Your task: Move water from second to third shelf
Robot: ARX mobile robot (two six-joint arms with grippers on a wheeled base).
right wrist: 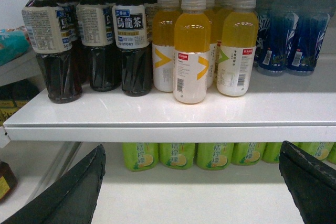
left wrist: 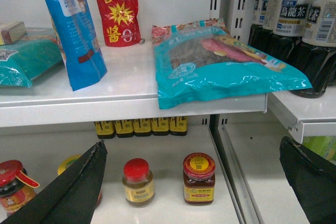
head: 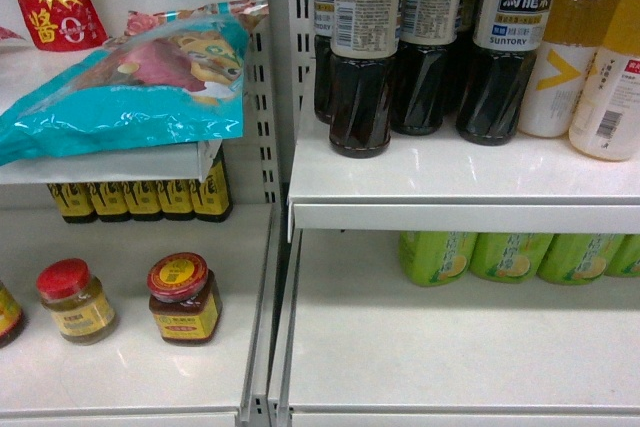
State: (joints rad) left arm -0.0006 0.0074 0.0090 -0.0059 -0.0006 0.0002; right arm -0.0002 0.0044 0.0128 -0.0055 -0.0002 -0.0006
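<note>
Left tool (left wrist: 192, 142) and right tool (right wrist: 191, 145) are both standing spread; three dark tea bottles (right wrist: 131, 51) and three yellow drink bottles (right wrist: 191, 51) are fronting the shelf (right wrist: 157, 115).

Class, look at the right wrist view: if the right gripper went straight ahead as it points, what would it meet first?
Probably the green bottles at the back of the lower shelf; depth is uncertain.
</note>
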